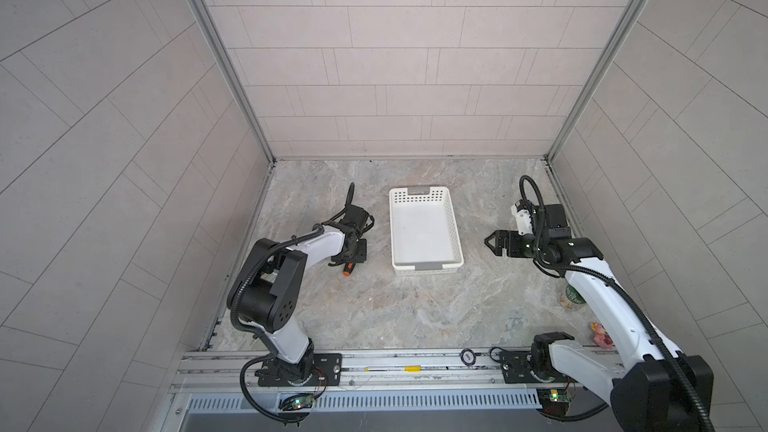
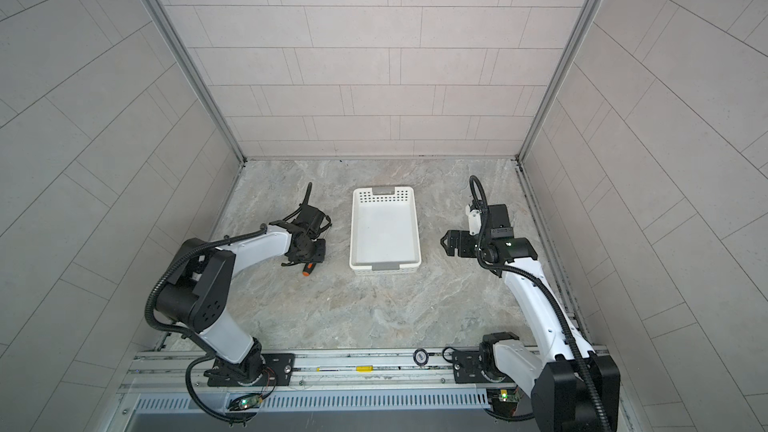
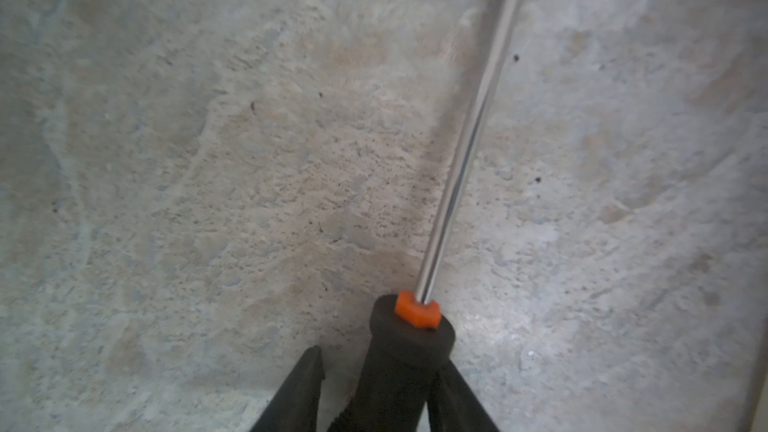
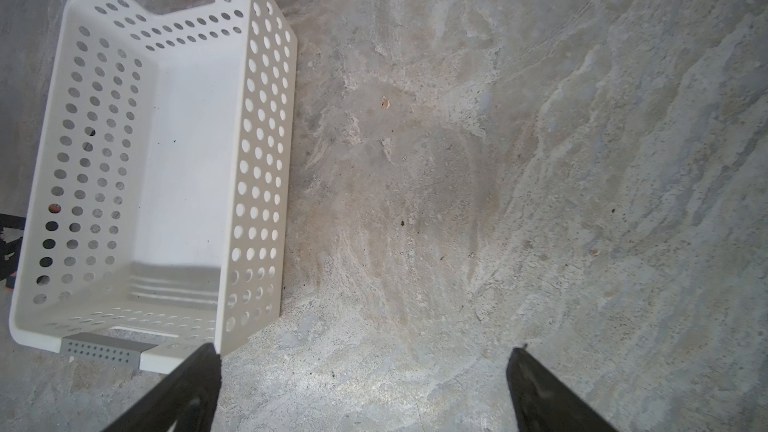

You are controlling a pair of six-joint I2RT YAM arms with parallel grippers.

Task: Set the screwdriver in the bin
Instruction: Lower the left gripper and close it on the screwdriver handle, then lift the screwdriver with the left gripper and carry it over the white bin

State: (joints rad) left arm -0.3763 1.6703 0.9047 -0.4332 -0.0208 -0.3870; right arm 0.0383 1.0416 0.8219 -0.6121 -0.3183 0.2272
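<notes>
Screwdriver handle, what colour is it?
The screwdriver handle is black with an orange collar, clearest in the left wrist view.

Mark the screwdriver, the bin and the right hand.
screwdriver [image 3: 460,168], left wrist view, middle of metal shaft.
bin [image 1: 432,200], in a top view, far perforated wall.
right hand [image 4: 363,349], right wrist view, midway between fingertips.

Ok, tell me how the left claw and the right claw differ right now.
The left claw grips the screwdriver by its black handle; the right claw stands wide open, holding nothing. In both top views the left claw works left of the bin; the right claw hangs on its right. Both are outside the bin.
</notes>
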